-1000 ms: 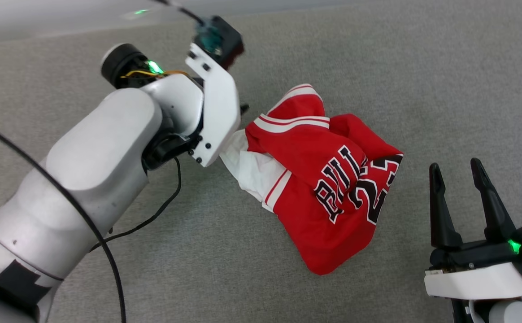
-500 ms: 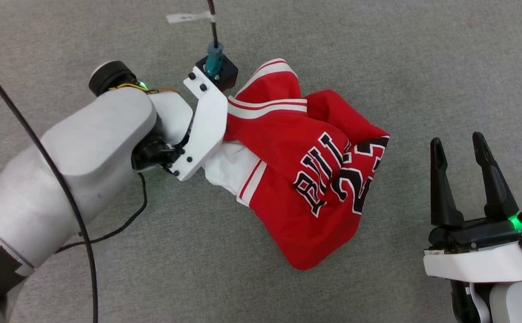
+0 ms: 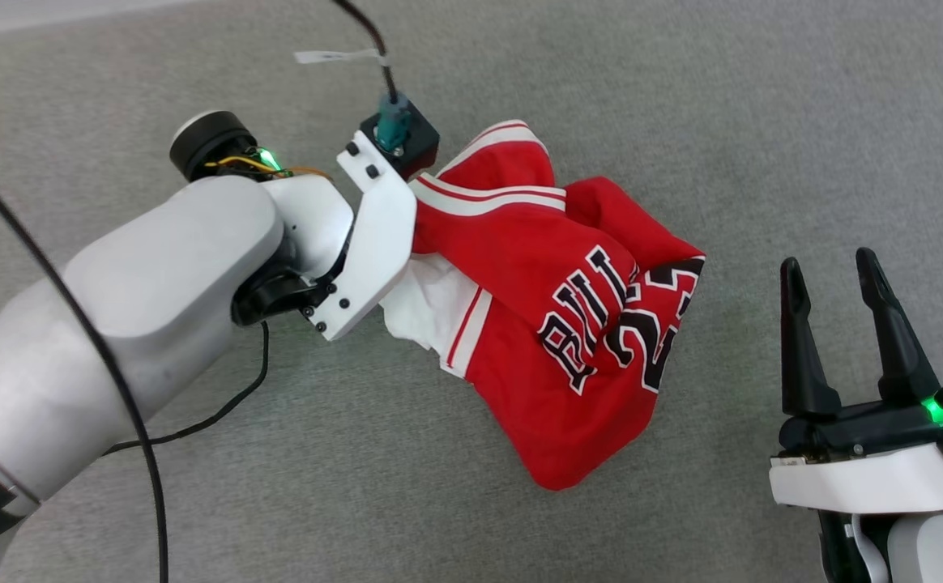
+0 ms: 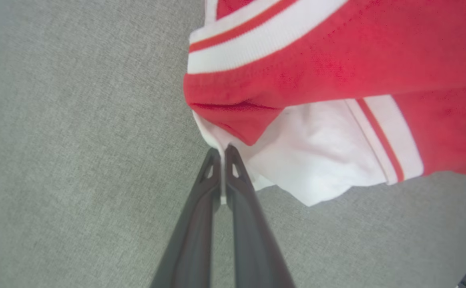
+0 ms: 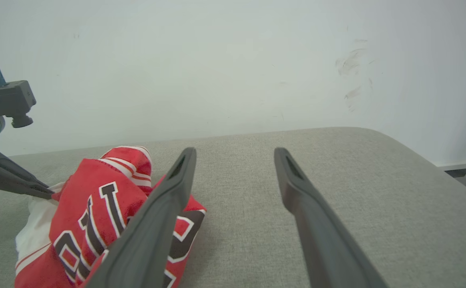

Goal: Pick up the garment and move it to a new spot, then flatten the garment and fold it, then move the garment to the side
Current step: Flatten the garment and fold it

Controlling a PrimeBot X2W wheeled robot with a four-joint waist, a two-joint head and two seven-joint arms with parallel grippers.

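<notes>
Red garment (image 3: 536, 267), lettering seemingly "BULL", "23"; left tool (image 4: 221, 151) pinching it.

Grey woven fabric surface (image 3: 682, 97) with rounded far edge, plain pale wall (image 5: 217, 60) behind, faint scuff marks (image 5: 351, 64), even light.

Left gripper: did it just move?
Yes. The left gripper has come away from the grey surface's far edge, down the head view, and is shut on the garment.
</notes>
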